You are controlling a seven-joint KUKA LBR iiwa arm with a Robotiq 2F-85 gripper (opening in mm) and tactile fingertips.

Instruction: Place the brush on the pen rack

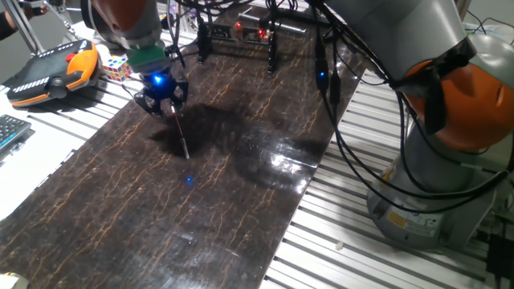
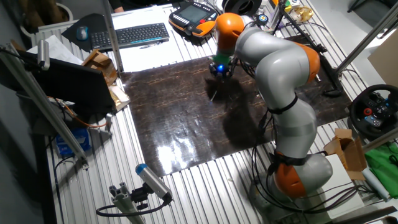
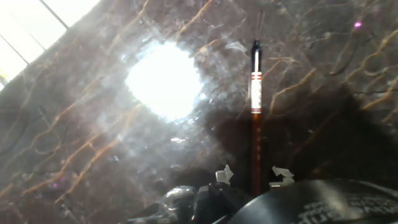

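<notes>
My gripper (image 1: 170, 106) is part open above the brush (image 1: 181, 132), a thin stick that lies flat on the dark marble mat (image 1: 201, 209). In the hand view the brush (image 3: 255, 93) runs straight away from my fingers (image 3: 224, 175), orange-red near them, with a white band and a dark tip at the far end. The pen rack (image 1: 237, 34), a low black frame with two posts, stands at the mat's far edge, behind and to the right of the gripper. In the other fixed view the gripper (image 2: 219, 70) is over the mat's far side.
An orange and black teach pendant (image 1: 48, 72) and a colour cube (image 1: 115, 68) lie left of the gripper. A keyboard (image 1: 8, 132) sits at the left edge. Black cables (image 1: 337, 104) hang along the mat's right side by the arm's base (image 1: 450, 160).
</notes>
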